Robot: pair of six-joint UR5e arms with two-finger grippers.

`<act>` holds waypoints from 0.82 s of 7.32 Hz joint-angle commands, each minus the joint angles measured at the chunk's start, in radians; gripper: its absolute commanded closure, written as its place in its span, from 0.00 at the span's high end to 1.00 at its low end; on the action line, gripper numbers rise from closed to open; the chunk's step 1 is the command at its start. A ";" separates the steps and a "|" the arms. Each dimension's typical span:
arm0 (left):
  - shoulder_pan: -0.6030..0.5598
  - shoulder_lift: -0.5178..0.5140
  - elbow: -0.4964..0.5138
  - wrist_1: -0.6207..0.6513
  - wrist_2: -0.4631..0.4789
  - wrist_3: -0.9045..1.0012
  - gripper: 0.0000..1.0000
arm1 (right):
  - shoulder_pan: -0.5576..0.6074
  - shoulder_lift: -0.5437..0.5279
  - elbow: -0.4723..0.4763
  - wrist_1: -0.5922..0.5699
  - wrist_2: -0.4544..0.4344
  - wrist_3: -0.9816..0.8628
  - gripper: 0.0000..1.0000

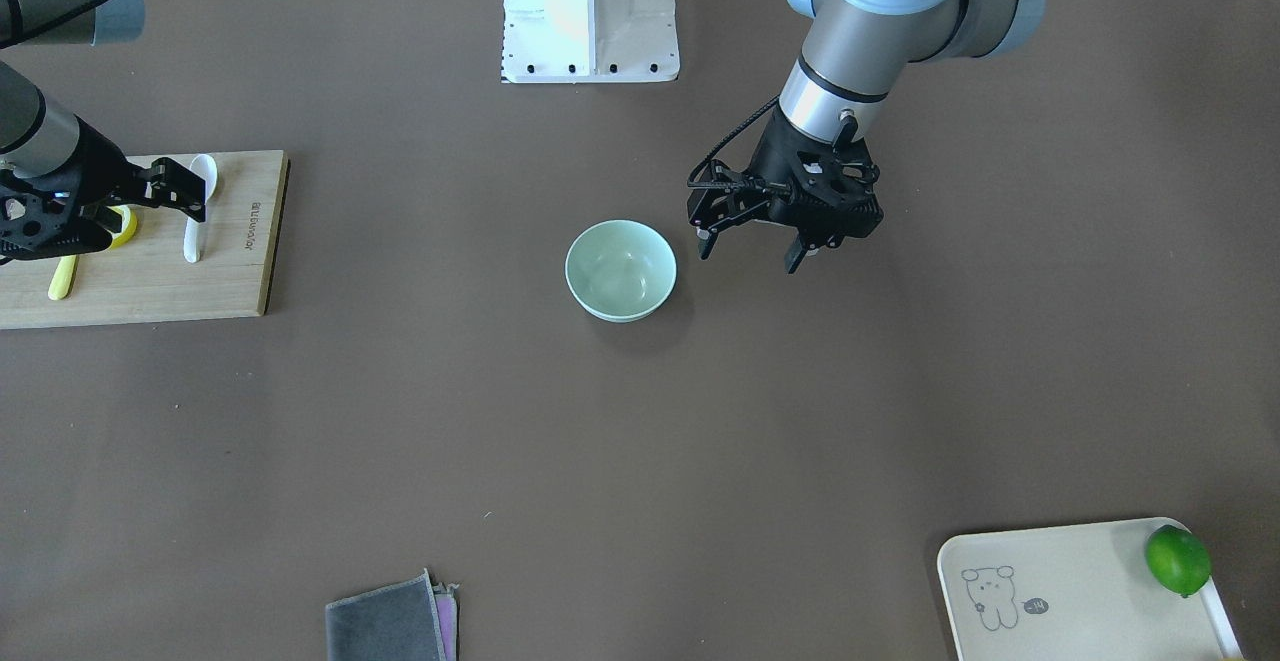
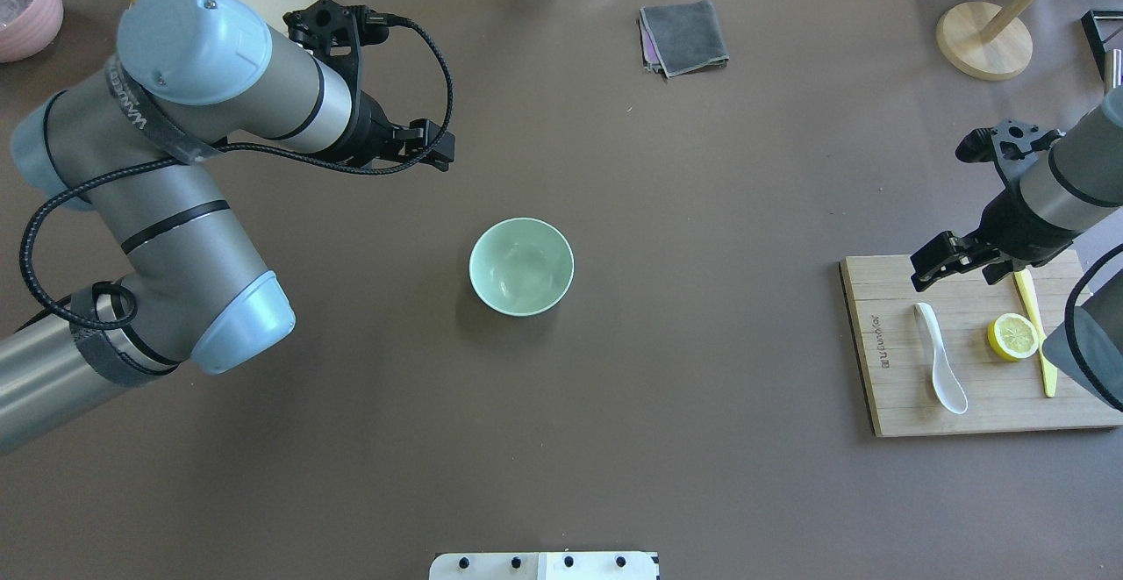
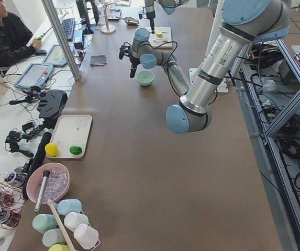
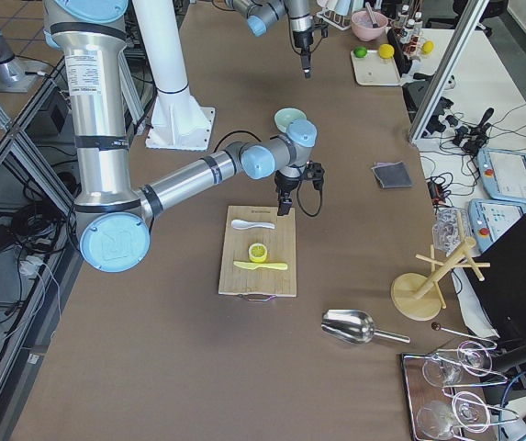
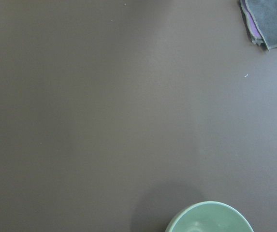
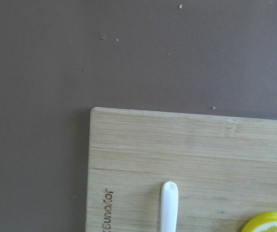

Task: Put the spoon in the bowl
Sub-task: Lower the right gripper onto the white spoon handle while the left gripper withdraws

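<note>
Fingers spread apart on left gripper (image 1: 750, 253), empty, hanging just beside small round pale mint-green bowl (image 1: 620, 271) mid-worktop (image 1: 640, 441). Right gripper (image 2: 956, 275) likewise spread and empty, over edge of light wooden cutting board (image 2: 886, 404). Small white soup spoon (image 2: 939, 369) lies flat on board near lemon half (image 2: 1012, 336), well apart from bowl.

Brown table (image 2: 702, 404) — bowl (image 2: 521, 266), cutting board (image 2: 904, 409), cloth (image 2: 686, 34), tray (image 1: 1085, 566)

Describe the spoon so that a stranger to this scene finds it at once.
Find the wooden cutting board near the right gripper. The spoon lies on it, beside a lemon half and a slim yellow knife. It alone is white, with a rounded scoop.
</note>
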 commanded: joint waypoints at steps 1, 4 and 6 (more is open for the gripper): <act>-0.009 0.001 0.009 0.010 0.000 0.011 0.98 | -0.051 -0.023 -0.022 0.081 -0.044 0.069 1.00; -0.009 0.001 0.019 0.010 0.000 0.037 0.98 | -0.077 -0.011 -0.112 0.183 -0.039 0.084 0.99; -0.009 0.001 0.019 0.010 0.000 0.037 0.98 | -0.090 -0.016 -0.111 0.185 -0.045 0.089 0.99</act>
